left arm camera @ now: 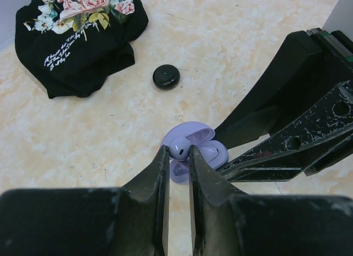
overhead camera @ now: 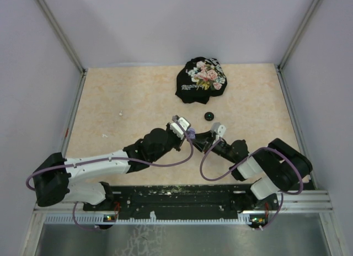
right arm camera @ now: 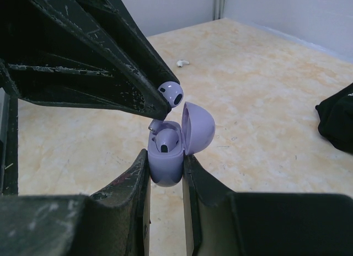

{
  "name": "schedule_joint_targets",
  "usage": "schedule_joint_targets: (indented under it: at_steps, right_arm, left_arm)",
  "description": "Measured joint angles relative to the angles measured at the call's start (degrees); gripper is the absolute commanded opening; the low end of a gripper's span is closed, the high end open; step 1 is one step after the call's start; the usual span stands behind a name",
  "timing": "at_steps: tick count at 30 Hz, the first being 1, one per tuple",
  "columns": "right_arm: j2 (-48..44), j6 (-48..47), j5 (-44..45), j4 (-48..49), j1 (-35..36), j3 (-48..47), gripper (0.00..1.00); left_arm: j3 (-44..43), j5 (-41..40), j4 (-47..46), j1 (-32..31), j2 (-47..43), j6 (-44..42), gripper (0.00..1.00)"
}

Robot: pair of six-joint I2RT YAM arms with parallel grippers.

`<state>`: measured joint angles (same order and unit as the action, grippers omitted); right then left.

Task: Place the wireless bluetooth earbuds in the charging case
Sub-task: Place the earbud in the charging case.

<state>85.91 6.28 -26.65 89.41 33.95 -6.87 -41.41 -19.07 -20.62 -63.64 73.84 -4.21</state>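
Observation:
My right gripper is shut on the lavender charging case, held upright with its lid open. One lavender earbud sits in the case. My left gripper is shut on a second lavender earbud and holds it just above the case's open mouth. From the right wrist, that earbud shows at the left fingers' tips. In the top view both grippers meet at the case mid-table.
A black floral cloth lies at the back of the table. A round black puck lies just behind the grippers. Two tiny white earbuds lie to the left: one and another.

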Motion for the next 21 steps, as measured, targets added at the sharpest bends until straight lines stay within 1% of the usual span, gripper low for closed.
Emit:
schedule_joint_targets:
  at_steps: [15,21]
  right_arm:
    - [-0.31,-0.02,0.68,-0.11,0.00,0.02,0.00]
    - [-0.31,-0.02,0.74,-0.11,0.00,0.02,0.00]
  left_arm:
    - [1.29,0.44,0.13,-0.20,0.00,1.60,0.11]
    - [2.10,-0.31,-1.22,-0.35,-0.02,1.38,0.10]
